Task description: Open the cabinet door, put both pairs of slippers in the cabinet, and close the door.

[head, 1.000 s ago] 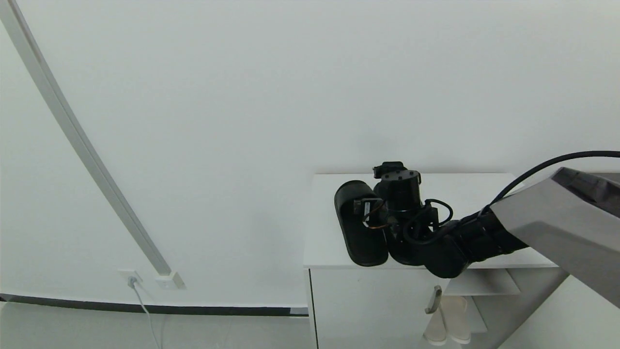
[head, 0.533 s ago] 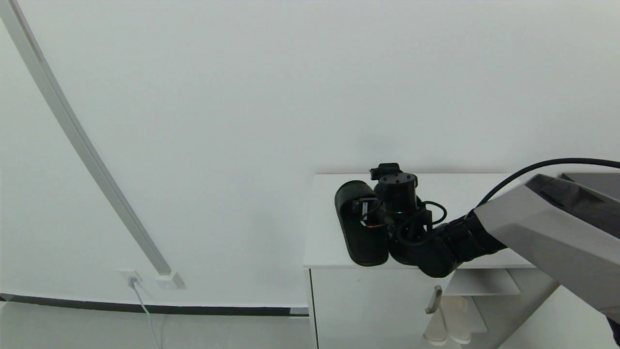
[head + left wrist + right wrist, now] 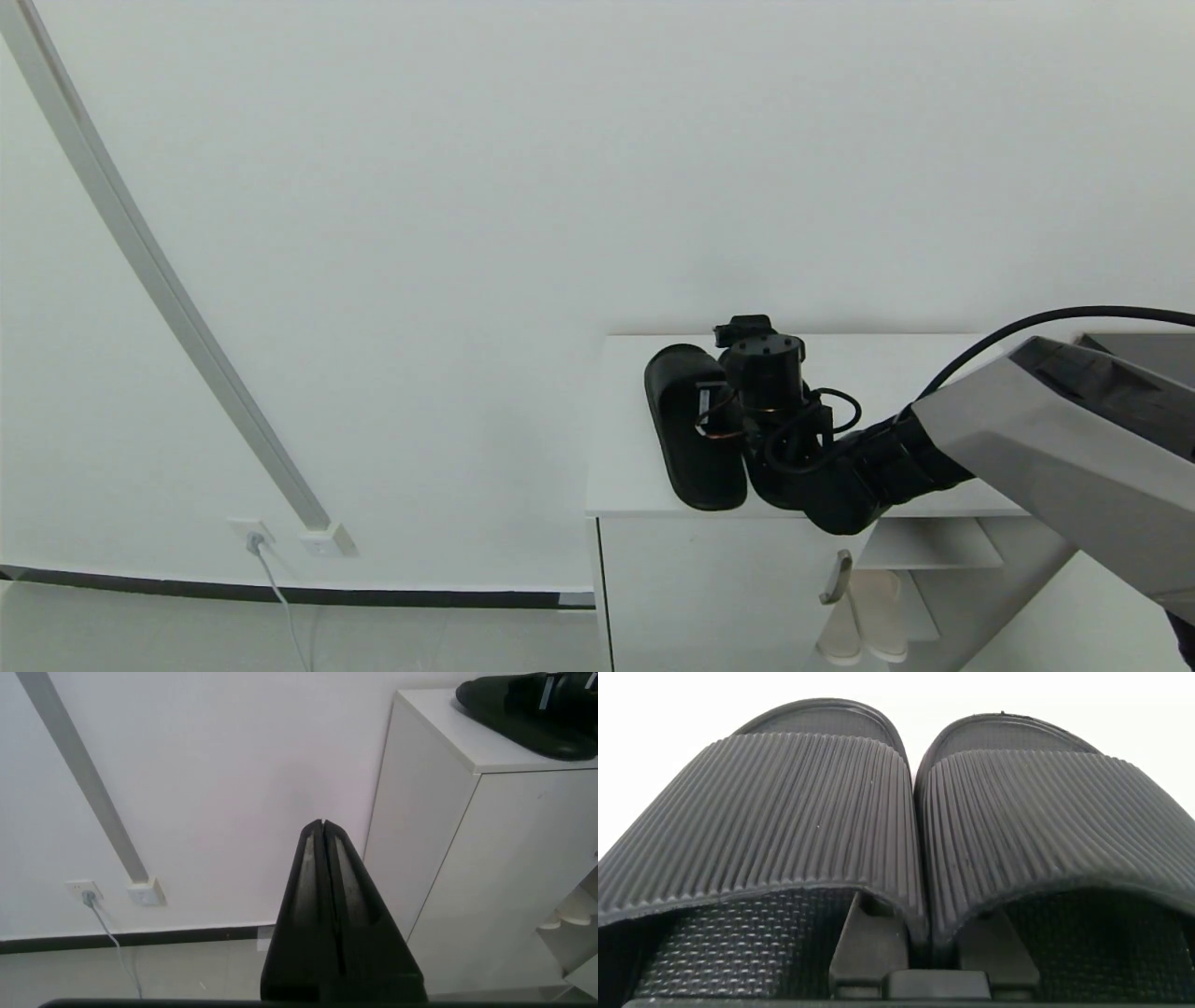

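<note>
SLIPPERS IN HAND: The right claw holds the black pair on top of the cabinet, near its front-left corner. One finger is slid under each strap, and the two touching inner walls are clamped between them.

The slippers lie side by side with toes toward the wall and heels at the front edge. They are matte black, with finely ribbed straps and pebbled footbeds. They look light and rubbery, so they will probably sag from so narrow a hold.

The lift should go straight up and level, with the squeeze kept firm so neither slipper peels away. Only then should they swing out past the front edge and down toward the open right side. There a bare shelf waits above the white pair, already stowed on a lower shelf. The entry should be slow, as a drooping heel could catch the shelf lip.

The left claw, fingers pressed together and empty, hangs low, well apart from the cabinet's left side.
</note>
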You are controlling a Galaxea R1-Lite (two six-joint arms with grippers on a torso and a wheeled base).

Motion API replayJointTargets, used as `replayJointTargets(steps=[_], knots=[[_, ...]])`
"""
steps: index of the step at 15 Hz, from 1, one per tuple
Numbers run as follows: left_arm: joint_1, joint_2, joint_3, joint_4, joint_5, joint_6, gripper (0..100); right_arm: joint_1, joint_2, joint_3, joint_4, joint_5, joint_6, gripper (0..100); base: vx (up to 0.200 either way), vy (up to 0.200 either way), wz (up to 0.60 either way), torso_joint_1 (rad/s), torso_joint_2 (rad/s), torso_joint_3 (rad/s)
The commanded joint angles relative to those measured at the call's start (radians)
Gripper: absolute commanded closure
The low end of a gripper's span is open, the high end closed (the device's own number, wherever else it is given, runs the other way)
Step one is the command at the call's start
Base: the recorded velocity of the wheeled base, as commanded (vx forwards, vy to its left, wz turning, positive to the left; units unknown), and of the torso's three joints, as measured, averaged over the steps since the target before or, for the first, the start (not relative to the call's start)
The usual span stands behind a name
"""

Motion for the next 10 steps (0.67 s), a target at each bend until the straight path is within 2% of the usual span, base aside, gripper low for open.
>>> replayJointTargets(steps=[1,3,5,10], knots=[[0.0,0.002,0.0,-0.001,0.0,-0.001,100,0.001,-0.005,0.003,0.001,0.0,0.0,100,0.0,0.0,0.0,0.0,0.0,0.0],[-0.001,0.002,0.0,-0.001,0.0,-0.001,100,0.002,-0.04,0.028,-0.004,0.004,-0.002,100,0.0,0.0,0.0,0.0,0.0,0.0],[-0.001,0.0,0.0,-0.001,0.0,-0.001,100,0.001,-0.154,0.123,-0.025,0.081,-0.031,100,0.0,0.0,0.0,0.0,0.0,0.0],[0.0,0.002,0.0,-0.001,0.0,0.001,100,0.031,-0.436,0.414,-0.025,0.161,-0.049,100,0.0,0.0,0.0,0.0,0.0,0.0]])
